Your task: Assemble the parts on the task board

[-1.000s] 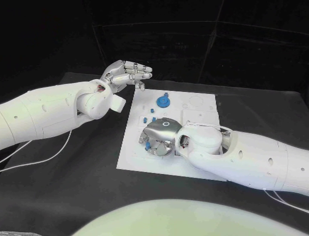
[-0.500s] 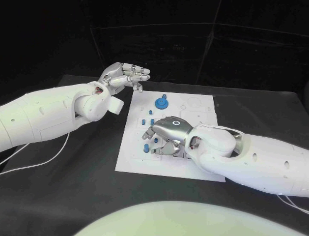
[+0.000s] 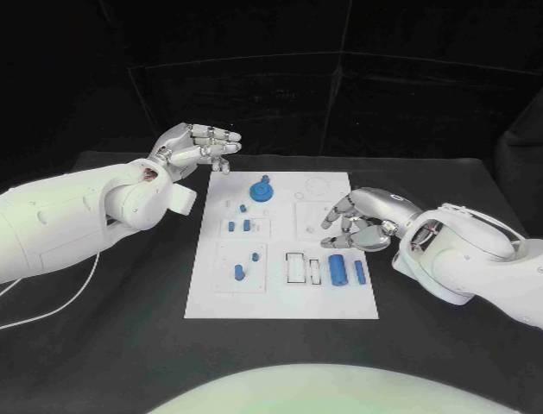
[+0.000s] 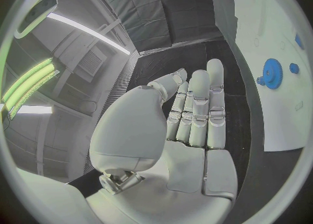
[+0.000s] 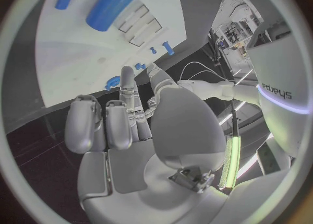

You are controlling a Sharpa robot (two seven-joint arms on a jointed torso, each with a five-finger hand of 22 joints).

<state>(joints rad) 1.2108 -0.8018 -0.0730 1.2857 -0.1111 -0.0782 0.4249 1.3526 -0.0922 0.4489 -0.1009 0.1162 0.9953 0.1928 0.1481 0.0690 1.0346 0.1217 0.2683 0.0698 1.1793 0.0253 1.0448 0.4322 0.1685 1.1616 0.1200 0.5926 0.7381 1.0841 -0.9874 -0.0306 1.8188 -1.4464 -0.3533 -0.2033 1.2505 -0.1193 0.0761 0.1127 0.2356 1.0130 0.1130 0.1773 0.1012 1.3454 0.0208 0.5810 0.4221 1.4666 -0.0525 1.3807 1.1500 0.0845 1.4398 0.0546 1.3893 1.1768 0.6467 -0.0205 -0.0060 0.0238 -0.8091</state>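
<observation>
on the task board [image 3: 284, 293], a between-steps move is judged, with both hands held empty, the right hand [image 3: 364, 222] loosely curled over its right edge just beyond the blue cylinder [image 3: 337, 269], the left hand [image 3: 197, 147] off its far left corner, so a fresh reach to a part is called for.

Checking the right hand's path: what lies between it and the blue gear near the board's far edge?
In the head view, only bare white task board with empty recesses separates the right hand from the blue gear.
</observation>
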